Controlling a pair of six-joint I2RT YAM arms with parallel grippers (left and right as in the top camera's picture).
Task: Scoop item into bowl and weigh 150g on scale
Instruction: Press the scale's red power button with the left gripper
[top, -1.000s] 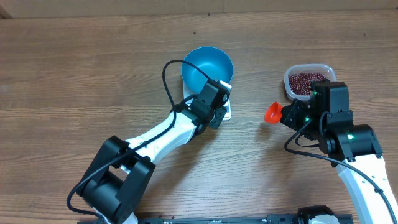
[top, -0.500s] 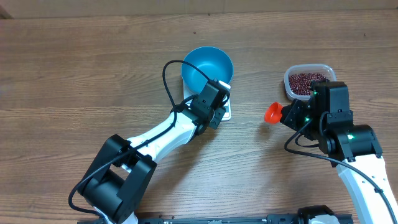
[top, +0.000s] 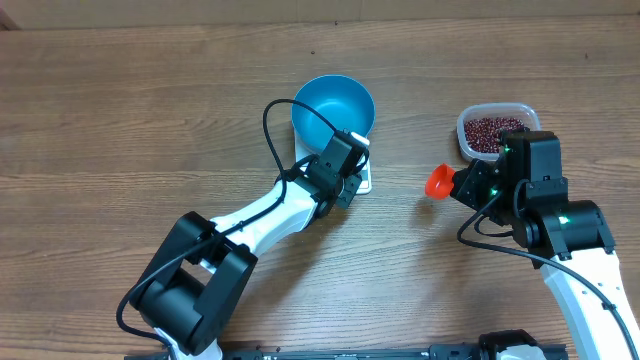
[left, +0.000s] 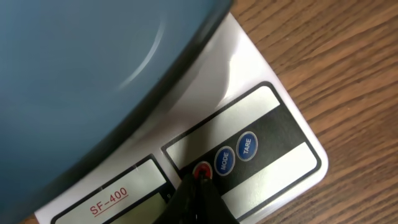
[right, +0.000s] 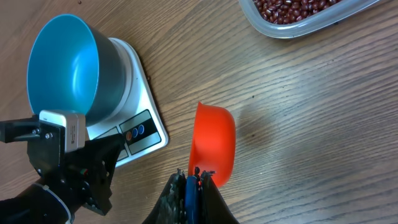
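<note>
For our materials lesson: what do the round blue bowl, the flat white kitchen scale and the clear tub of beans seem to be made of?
The round blue bowl is probably plastic, smooth and semi-gloss, given the soft light streak on its wall. The flat white kitchen scale is likely moulded plastic with a glossy finish: rounded corner, printed button panel. The clear tub looks like transparent plastic, as the beans show through its wall.

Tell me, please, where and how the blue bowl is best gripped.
Pinch its rim from above, one finger inside, probably on the far side: the bowl is deep, open upward, and the left gripper crowds the near edge over the scale.
</note>
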